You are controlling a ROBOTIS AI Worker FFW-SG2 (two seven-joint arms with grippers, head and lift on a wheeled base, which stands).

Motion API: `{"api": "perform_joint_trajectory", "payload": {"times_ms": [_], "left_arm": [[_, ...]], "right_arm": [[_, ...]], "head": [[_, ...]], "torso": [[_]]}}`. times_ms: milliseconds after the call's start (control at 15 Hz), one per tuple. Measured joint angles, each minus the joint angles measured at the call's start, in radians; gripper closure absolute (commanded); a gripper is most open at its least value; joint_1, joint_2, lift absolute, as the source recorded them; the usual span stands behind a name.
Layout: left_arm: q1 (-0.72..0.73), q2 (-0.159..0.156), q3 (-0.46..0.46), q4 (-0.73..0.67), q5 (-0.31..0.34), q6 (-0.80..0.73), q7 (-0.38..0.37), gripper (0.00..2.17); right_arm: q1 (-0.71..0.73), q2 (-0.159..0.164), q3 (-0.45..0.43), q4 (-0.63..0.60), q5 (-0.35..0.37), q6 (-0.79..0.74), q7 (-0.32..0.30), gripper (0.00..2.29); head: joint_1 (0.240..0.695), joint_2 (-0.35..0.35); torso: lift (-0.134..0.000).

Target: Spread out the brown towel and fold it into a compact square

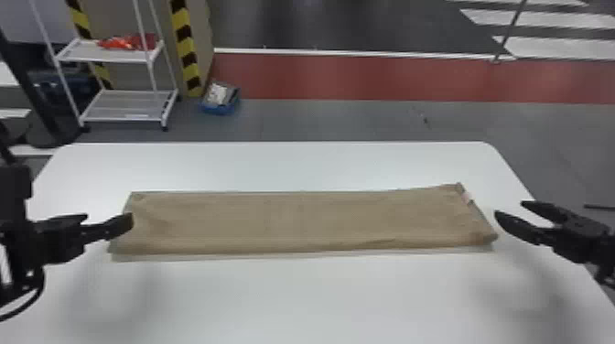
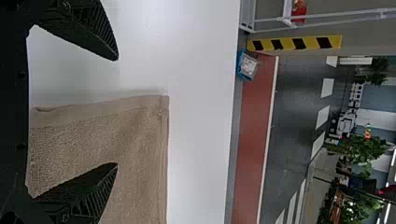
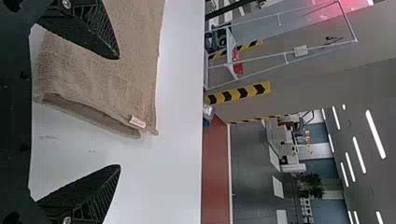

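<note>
Brown towel (image 1: 302,219) is laid as a folded strip on white table (image 1: 311,297); judged light, limp, best gripped by its short-end layers. Left gripper (image 2: 116,111) and right gripper (image 3: 118,112) observed parted, empty.

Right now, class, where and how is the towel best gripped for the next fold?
Probably by its right short end, coming in from the robot's right, one finger above and one beneath. The towel lies flat on the table in a long strip, its layered edge shows at that end beside the tag, and the open right gripper hovers just off it.
</note>
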Motion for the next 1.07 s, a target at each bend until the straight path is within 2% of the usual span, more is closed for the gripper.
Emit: {"api": "perform_joint_trajectory", "payload": {"times_ms": [400, 600, 733, 867, 1067], "left_arm": [[-0.036, -0.007, -0.061, 0.052, 0.004, 0.047, 0.008, 0.37], [-0.038, -0.009, -0.067, 0.066, -0.014, 0.07, 0.017, 0.81], [-0.039, -0.009, -0.071, 0.067, -0.014, 0.087, 0.021, 1.28], [-0.041, -0.007, -0.077, 0.065, -0.023, 0.098, 0.029, 1.43], [-0.04, -0.007, -0.077, 0.043, -0.027, 0.121, 0.03, 1.43]], "right_arm": [[0.118, 0.034, -0.006, -0.199, -0.061, 0.038, 0.011, 0.07], [0.127, 0.035, -0.008, -0.235, -0.079, 0.062, 0.02, 0.07], [0.131, 0.035, -0.017, -0.24, -0.081, 0.066, 0.024, 0.07], [0.135, 0.034, -0.022, -0.244, -0.094, 0.073, 0.024, 0.07], [0.137, 0.034, -0.021, -0.252, -0.101, 0.09, 0.024, 0.07]], "head": [[0.695, -0.091], [0.695, -0.083], [0.695, -0.087], [0.695, -0.088], [0.695, -0.087]], "torso": [[-0.119], [-0.119], [-0.119], [-0.119], [-0.119]]}}
